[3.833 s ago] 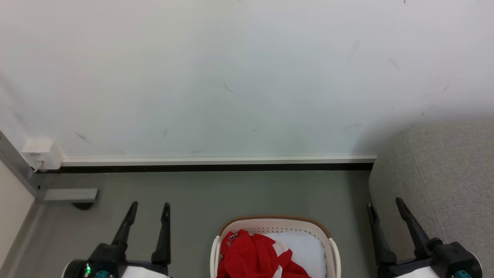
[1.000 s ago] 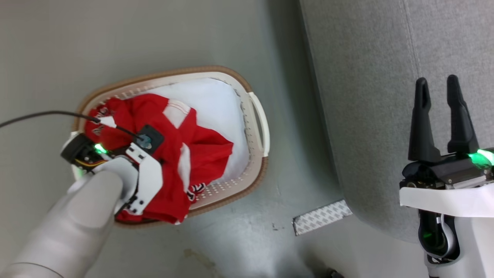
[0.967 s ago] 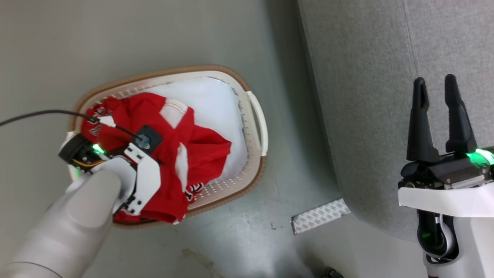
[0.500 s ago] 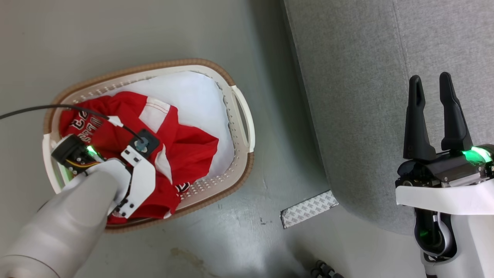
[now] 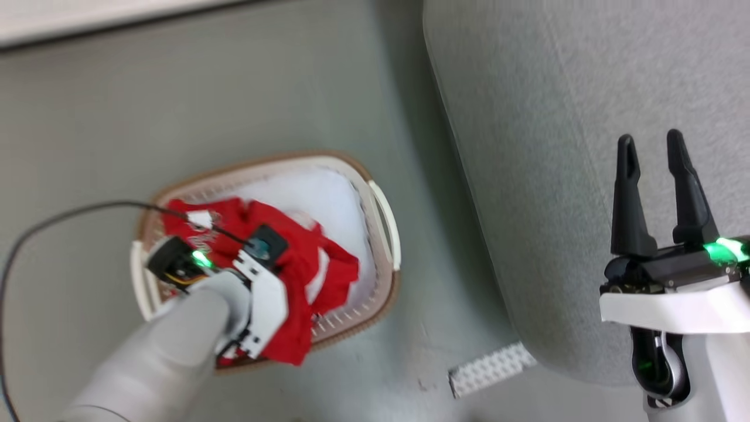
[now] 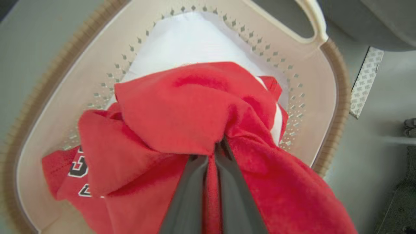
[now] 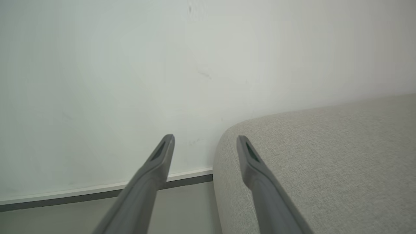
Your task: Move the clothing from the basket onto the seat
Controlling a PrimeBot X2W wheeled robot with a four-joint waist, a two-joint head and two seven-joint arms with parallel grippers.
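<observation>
The red clothing (image 6: 182, 107) with white panels and lettering lies bunched in the cream basket (image 6: 325, 84). My left gripper (image 6: 218, 148) is shut on a gathered fold of it, and the cloth drapes over both fingers. In the head view my left arm (image 5: 258, 293) reaches down into the basket (image 5: 384, 231) over the clothing (image 5: 328, 272), hiding the fingers. My right gripper (image 5: 650, 146) stands open with nothing in it, over the light grey seat (image 5: 545, 146). The right wrist view has that gripper (image 7: 205, 140) at the seat's rounded corner (image 7: 325, 146).
A pale white cloth (image 6: 195, 39) lines the basket under the clothing. A white patterned strip (image 5: 491, 368) lies on the grey floor by the seat's corner. A black cable (image 5: 70, 214) loops from my left wrist. A wall with skirting (image 7: 97, 191) runs behind.
My left gripper has closed on the red clothing, which is now bunched into a tighter heap. The head camera has shifted. The right gripper stays open.
</observation>
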